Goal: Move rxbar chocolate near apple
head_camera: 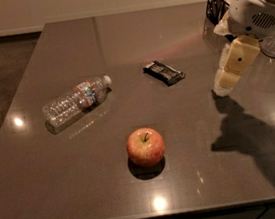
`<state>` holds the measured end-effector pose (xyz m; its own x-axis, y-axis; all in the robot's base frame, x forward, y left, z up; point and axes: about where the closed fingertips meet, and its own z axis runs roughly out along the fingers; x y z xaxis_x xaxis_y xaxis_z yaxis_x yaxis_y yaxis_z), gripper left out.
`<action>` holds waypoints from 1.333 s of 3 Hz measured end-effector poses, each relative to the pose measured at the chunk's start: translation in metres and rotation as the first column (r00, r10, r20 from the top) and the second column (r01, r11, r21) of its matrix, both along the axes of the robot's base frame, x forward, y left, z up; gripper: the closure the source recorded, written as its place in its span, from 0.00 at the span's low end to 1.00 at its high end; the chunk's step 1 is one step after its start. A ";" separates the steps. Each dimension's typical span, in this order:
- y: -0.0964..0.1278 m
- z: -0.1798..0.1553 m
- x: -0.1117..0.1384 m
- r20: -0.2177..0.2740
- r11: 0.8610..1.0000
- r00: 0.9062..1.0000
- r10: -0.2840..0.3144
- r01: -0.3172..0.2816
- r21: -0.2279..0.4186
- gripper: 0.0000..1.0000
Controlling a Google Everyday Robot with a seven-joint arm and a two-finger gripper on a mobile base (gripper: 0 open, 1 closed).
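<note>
The hand (227, 73) hangs over the right side of the bench (42, 189); it is open. The rxbar chocolate (164, 72) lies flat at centre, left of the hand and apart from it. The apple (145, 146) stands upright nearer, well apart from the bar. A water bottle (76, 102) lies on its side at left

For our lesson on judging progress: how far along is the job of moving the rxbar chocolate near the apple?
Done: nothing yet; the rxbar chocolate lies on the table, apart from the apple and behind it. In hand: the gripper hangs to the bar's right, not touching it. Left: grasp the bar, carry it and set it beside the apple.
</note>
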<state>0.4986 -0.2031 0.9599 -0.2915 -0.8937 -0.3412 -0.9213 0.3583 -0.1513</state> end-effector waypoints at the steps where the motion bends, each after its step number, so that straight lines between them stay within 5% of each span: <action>1: 0.014 -0.012 0.038 -0.017 0.995 0.998 -0.064 0.065 0.074 0.00; 2: 0.036 -0.030 0.073 -0.029 0.987 0.993 -0.119 0.121 0.107 0.00; 4: 0.061 -0.078 0.122 -0.071 0.972 0.973 -0.221 0.225 0.069 0.00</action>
<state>0.6202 -0.1418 0.8819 -0.5033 -0.7760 -0.3802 -0.8235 0.5640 -0.0610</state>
